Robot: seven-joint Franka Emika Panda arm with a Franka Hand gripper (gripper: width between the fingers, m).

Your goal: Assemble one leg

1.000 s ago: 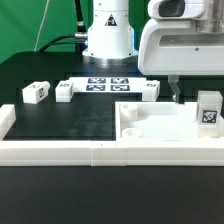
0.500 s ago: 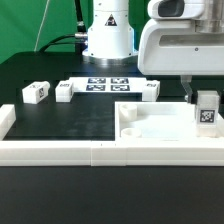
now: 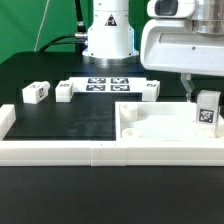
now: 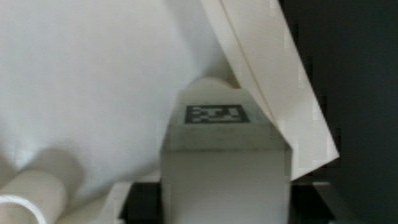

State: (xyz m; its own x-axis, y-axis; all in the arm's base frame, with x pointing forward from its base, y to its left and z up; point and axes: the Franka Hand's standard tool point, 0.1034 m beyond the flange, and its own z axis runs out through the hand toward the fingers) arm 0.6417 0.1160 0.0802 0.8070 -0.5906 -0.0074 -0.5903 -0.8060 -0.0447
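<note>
No readable words, numbers or brands anywhere, only black-and-white square tags without letters, one stood on the leg (image 3: 208, 111) (image 4: 219, 113) at the exterior view's right, several were on the marker board (image 3: 108, 85), too small to decode

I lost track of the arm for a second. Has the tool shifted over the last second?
No. The tool stayed in place, only turning and closing its jaws, and now sits around the leg.
</note>
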